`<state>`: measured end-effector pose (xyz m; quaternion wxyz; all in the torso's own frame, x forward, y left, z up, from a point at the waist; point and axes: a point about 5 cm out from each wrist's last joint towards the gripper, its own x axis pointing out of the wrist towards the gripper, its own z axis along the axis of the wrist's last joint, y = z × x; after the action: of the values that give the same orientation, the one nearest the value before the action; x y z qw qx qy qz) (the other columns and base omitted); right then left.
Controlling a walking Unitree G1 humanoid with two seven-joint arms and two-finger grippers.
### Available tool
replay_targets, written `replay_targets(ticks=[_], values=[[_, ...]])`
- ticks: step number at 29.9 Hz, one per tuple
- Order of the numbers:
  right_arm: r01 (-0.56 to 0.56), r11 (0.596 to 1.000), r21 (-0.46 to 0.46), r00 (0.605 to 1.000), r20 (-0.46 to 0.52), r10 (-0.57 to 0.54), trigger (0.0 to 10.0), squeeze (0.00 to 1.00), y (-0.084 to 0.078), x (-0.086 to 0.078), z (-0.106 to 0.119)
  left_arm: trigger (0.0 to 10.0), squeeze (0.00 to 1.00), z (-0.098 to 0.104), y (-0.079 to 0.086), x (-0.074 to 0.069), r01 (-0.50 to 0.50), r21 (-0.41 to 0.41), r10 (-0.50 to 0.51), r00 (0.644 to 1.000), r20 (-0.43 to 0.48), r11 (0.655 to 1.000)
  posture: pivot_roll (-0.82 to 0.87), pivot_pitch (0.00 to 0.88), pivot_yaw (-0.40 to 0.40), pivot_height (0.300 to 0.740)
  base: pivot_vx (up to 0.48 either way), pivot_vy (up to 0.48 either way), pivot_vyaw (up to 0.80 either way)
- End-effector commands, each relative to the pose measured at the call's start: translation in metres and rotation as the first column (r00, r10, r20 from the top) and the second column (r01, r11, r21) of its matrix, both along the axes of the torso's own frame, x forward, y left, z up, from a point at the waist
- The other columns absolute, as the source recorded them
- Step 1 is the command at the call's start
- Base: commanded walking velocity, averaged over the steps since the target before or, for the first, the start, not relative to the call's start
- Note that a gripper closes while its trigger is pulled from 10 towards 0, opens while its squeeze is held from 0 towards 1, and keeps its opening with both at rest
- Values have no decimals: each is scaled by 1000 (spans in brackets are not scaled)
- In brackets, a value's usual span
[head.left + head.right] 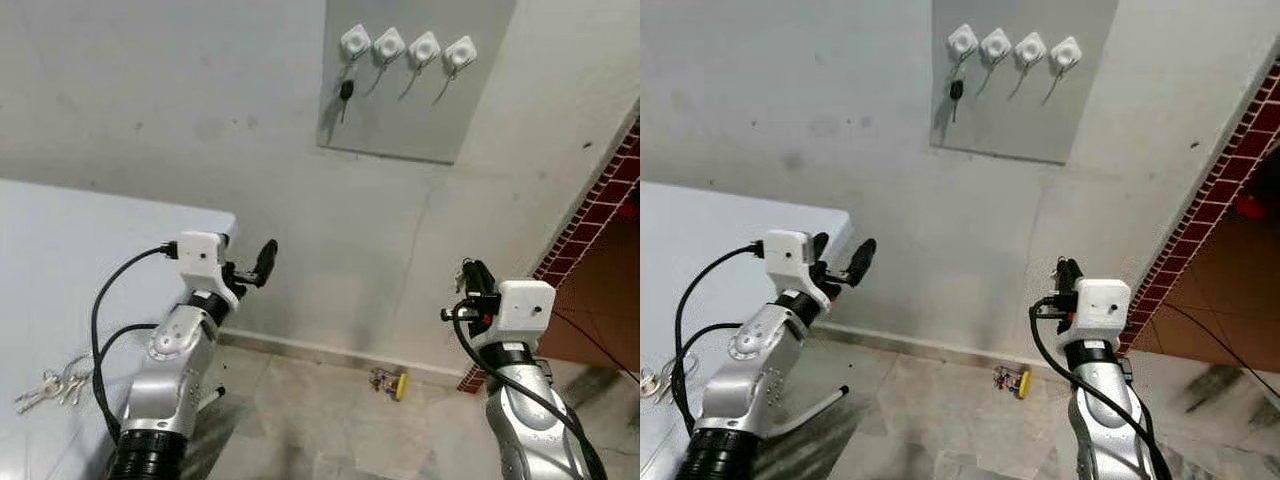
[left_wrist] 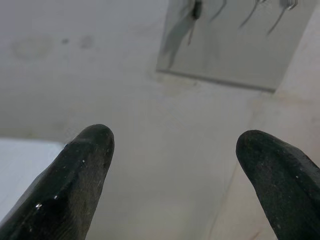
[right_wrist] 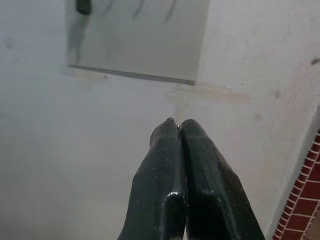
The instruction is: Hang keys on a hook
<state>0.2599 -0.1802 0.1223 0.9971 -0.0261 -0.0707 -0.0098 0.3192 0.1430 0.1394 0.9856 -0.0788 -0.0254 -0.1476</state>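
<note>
Four white hooks (image 1: 406,46) sit in a row on a grey panel (image 1: 400,110) high on the wall. From the leftmost hook hangs a black key (image 1: 346,92). A bunch of silver keys (image 1: 50,385) lies on the pale table (image 1: 100,240) at the left, beside my left arm. My left gripper (image 1: 250,265) is raised over the table's corner, open and empty, pointing toward the wall below the panel (image 2: 225,50). Further right, my right gripper (image 1: 475,275) is held up, shut with keys between its fingers (image 3: 170,165).
A small yellow and coloured object (image 1: 390,382) lies on the tiled floor at the foot of the wall. A red brick wall edge (image 1: 600,200) rises at the right. The table's edge runs close to my left arm.
</note>
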Motion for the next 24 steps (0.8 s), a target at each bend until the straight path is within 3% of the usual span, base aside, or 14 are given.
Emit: replay_targets(ticks=[1, 24], values=[[-2, 1000, 7, 999, 38, 2, 10000, 0, 0, 1, 8, 10000, 0, 7, -2, 3, 7, -6, -7, 1000, 12, 1000, -11, 0, -41, 740, 450, 0, 0], [12, 1000, 11, 999, 48, -12, 10000, 0, 0, 4, 10, 10000, 0, 10, -8, 7, 20, -18, -20, 1000, 13, 1000, -16, 0, -34, 740, 446, 0, 0]])
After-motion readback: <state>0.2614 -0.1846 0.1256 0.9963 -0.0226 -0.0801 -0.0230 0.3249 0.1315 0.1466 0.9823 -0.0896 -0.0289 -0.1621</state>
